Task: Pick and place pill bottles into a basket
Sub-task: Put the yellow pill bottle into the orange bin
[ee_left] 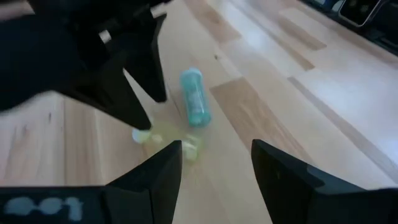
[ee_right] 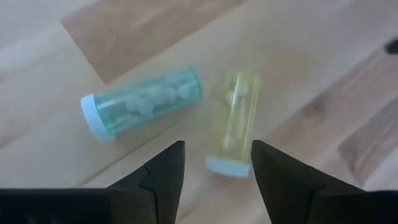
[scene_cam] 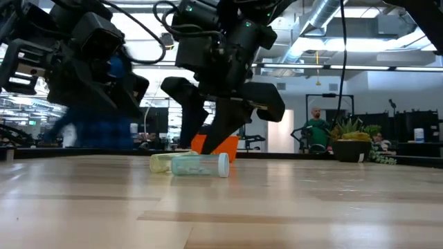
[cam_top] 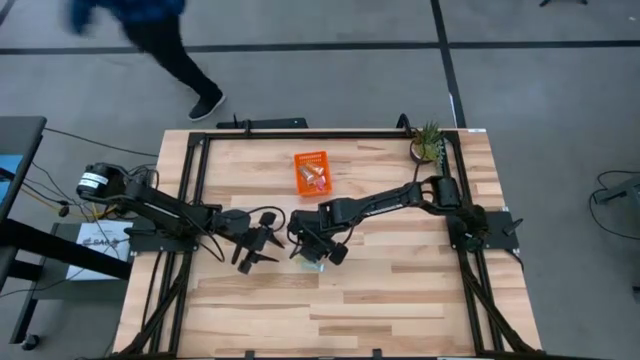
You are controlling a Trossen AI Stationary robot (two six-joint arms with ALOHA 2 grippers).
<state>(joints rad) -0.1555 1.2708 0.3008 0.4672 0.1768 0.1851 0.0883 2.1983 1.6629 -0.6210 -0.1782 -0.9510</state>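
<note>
While a person (cam_top: 150, 40) in dark clothes walks past the far side, the pale wooden worktop (cam_top: 400, 300) carries everything else, framed by black rails. Both dark arms reach in toward its middle: the left arm (cam_top: 160, 210) comes from the left edge and the right arm (cam_top: 400, 197) from the right edge. Toward the far side of the worktop sits the orange basket (cam_top: 312, 172), with a few pale bottles already inside it, and a small potted plant (cam_top: 428, 143) stands in the far right corner. The right claw (ee_right: 214, 177) hangs just above two bottles lying on their sides near the worktop's middle, its fingers spread apart and holding nothing; in its own wrist view the yellowish pill bottle (ee_right: 236, 121) lies between the two fingertips, white cap toward the camera. Just beside it, well short of the basket, lies the teal pill bottle (ee_right: 140, 102), also white-capped and showing white pills through its wall; the two bottles lie near each other at an angle, their uncapped ends closest. The left claw (ee_left: 214, 165) waits a little to the left of them, fingers parted and empty, looking toward the same pair. In the low view the teal bottle lies in front, the yellowish one behind it.
</note>
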